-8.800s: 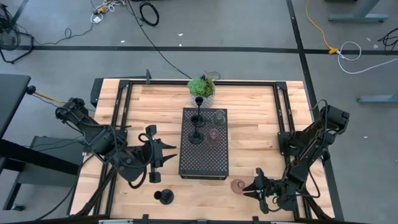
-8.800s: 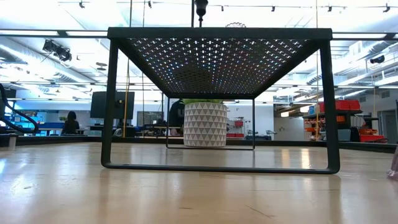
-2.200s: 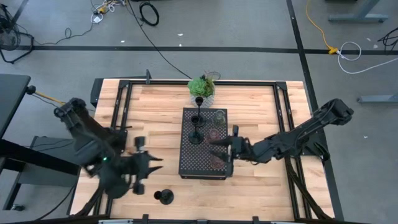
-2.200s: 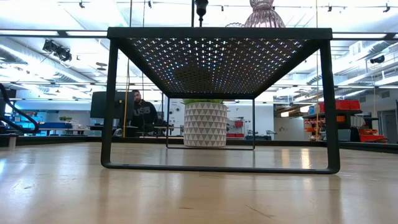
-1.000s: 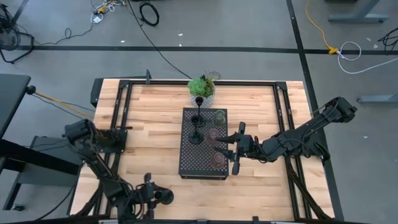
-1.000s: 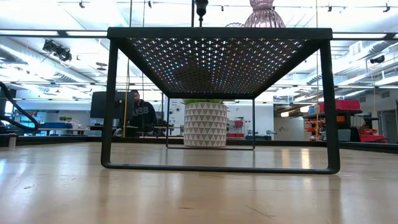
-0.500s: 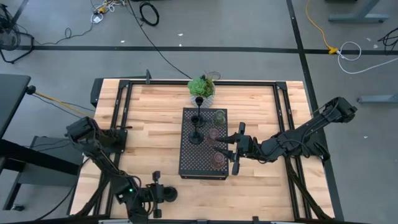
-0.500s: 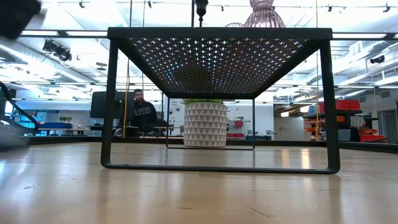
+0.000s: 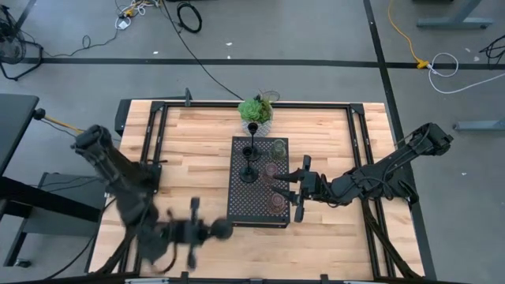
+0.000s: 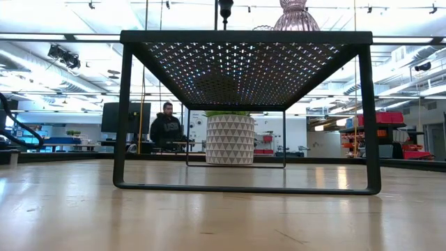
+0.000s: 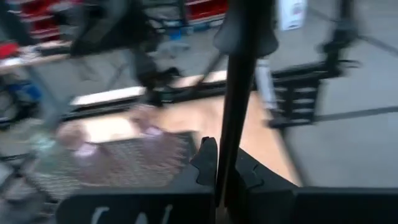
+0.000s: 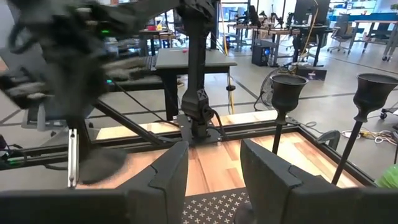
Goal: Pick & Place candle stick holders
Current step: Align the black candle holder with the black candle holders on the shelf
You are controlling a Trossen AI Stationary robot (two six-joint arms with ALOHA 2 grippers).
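Black and thin, the candle holder [image 11: 239, 93] sits clamped in the blurred left gripper [image 9: 195, 233] — right gripper [image 9: 298, 190] gapes, empty.

The high camera looked straight down on the whole table [image 9: 197, 134], arms at either side. The low camera sat at tabletop level, close before the black tray [image 10: 244, 38], facing under it into the room; both views shared that tray and the plant pot [image 10: 230, 139]. Each wrist camera looked forward past its own fingers, the left [image 11: 239, 168] over the tray, the right [image 12: 214, 171] toward the far table edge.
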